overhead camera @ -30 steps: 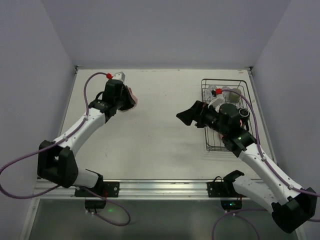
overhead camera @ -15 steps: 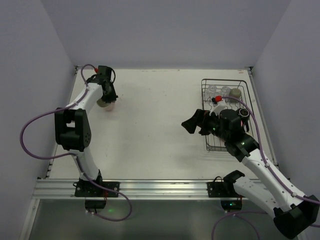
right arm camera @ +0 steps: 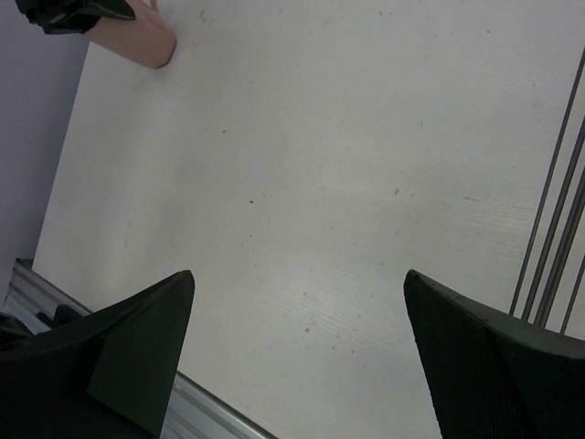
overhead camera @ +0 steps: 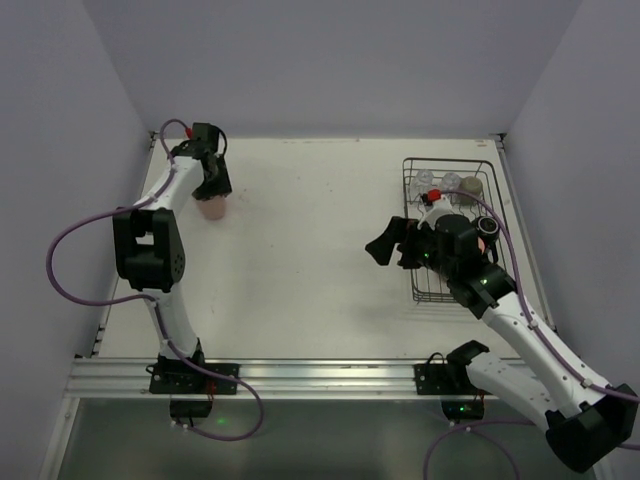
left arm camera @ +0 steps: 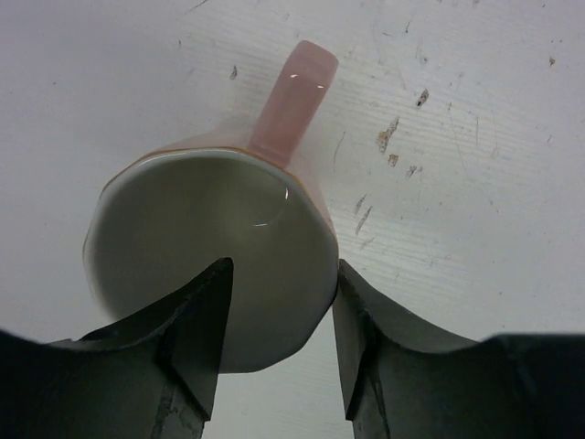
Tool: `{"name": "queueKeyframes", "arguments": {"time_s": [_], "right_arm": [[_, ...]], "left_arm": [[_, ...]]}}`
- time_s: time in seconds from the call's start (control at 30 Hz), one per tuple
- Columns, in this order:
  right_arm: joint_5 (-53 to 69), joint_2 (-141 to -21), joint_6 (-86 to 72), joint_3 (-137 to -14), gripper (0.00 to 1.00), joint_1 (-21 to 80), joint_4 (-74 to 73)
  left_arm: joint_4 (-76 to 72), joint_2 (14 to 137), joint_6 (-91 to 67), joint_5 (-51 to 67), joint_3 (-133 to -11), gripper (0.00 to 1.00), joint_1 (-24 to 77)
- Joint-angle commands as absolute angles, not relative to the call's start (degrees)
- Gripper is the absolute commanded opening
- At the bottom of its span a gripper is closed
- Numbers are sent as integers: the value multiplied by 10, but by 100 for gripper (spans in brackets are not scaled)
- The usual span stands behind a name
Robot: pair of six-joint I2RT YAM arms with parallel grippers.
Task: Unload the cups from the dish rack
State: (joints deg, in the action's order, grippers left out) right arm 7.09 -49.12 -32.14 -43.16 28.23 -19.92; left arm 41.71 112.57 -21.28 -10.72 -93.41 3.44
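**Left arm.** The arm reaches to the far left part of the table (overhead camera: 300, 260). The left gripper (left arm camera: 283, 270) hangs directly above the pale pink mug (left arm camera: 206, 265). The fingers (left arm camera: 196, 338) are partly apart. One lies over the mug's mouth and the other just beside the outer rim, so they straddle the mug's wall. The gap is wider than that wall. Whether either finger touches the mug cannot be told.

**Pale pink mug.** It stands upright on the table, mouth up and cream inside. Its handle points away from the fingers. It is well apart from the dish rack (overhead camera: 450, 160).

**Right arm.** The right gripper (right arm camera: 300, 279) hovers over bare table just to the left of the rack. Its fingers are spread wide with nothing between them. Rack wires show at the right edge of the right wrist view.

**Dish rack.** It sits at the right side of the table. Clear glasses (overhead camera: 426, 181) and a small olive-grey mug (overhead camera: 471, 187) stand at its far end. The right arm covers much of the rack's middle.
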Motion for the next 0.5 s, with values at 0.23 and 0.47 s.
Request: {"name": "queueKeyframes", "arguments": {"time_s": [0.23,0.47], "right_arm": [[-140,-483,-280,-504,99,280,-295],[-231,-447,-292,-497,99,213,-330]], "left_arm": [[346,977,-214,-36,-895,78,33],[255,839,-221,52,-811,92,84]]}}
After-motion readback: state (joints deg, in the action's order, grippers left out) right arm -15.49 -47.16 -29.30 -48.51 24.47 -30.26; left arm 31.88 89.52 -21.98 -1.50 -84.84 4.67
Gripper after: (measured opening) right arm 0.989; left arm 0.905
